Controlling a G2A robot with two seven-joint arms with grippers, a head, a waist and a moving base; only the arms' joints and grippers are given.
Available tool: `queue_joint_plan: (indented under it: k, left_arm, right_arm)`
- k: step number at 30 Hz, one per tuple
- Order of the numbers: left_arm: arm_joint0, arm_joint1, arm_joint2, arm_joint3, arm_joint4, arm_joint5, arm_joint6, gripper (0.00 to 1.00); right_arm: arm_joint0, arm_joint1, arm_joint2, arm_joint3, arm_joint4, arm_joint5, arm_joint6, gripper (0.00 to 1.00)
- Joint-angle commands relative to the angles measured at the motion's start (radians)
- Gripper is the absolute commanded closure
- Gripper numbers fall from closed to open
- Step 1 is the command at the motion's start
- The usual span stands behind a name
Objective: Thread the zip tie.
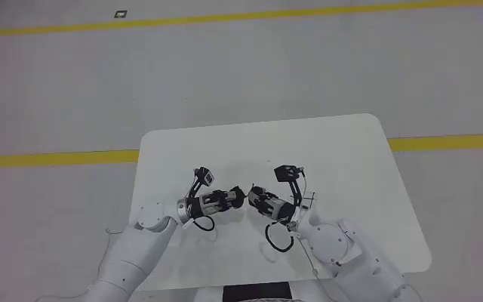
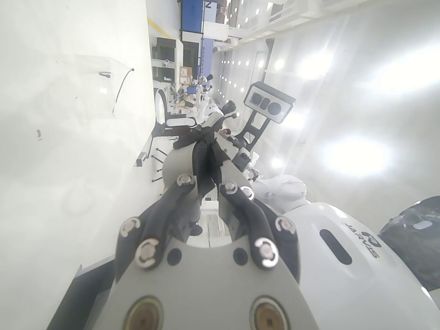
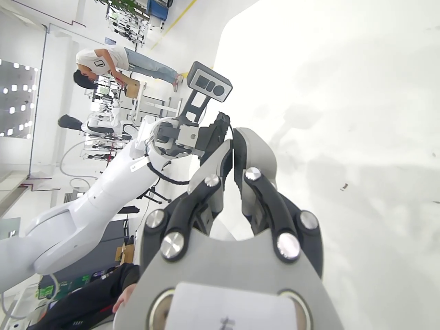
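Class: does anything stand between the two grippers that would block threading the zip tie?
Nothing visible does. The left gripper and right gripper stand tip to tip above the table, with no other thing between them.

Bright, diffuse overhead light. Ceiling lamps (image 2: 357, 154) flare beside the left tool (image 2: 203, 139), and the bench (image 2: 68, 35) is washed out. Soft grey shadows lie beside the right tool (image 3: 233, 145). Wrist views bend lines near edges.
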Motion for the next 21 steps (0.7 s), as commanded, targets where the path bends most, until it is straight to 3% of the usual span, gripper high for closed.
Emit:
queue_joint_plan:
  k: [1,11,13,14,17,21]
  left_arm:
    - [0.000,0.000,0.000,0.000,0.000,0.000,0.000,1.00]
    - [0.000,0.000,0.000,0.000,0.000,0.000,0.000,1.00]
    - [0.000,0.000,0.000,0.000,0.000,0.000,0.000,1.00]
    - [0.000,0.000,0.000,0.000,0.000,0.000,0.000,1.00]
    - [0.000,0.000,0.000,0.000,0.000,0.000,0.000,1.00]
    - [0.000,0.000,0.000,0.000,0.000,0.000,0.000,1.00]
  right_arm:
    - [0.001,0.000,-0.001,0.000,0.000,-0.002,0.003,1.00]
    - [-0.003,0.000,0.000,-0.006,0.002,-0.010,0.004,1.00]
    - [-0.004,0.000,0.000,-0.006,0.002,-0.008,0.006,0.22]
    - [-0.004,0.000,0.000,-0.006,0.004,-0.007,0.005,0.01]
    - [-0.005,-0.001,0.000,-0.012,0.004,-0.008,-0.005,0.00]
    - [-0.007,0.000,0.003,-0.027,-0.009,-0.010,-0.012,0.19]
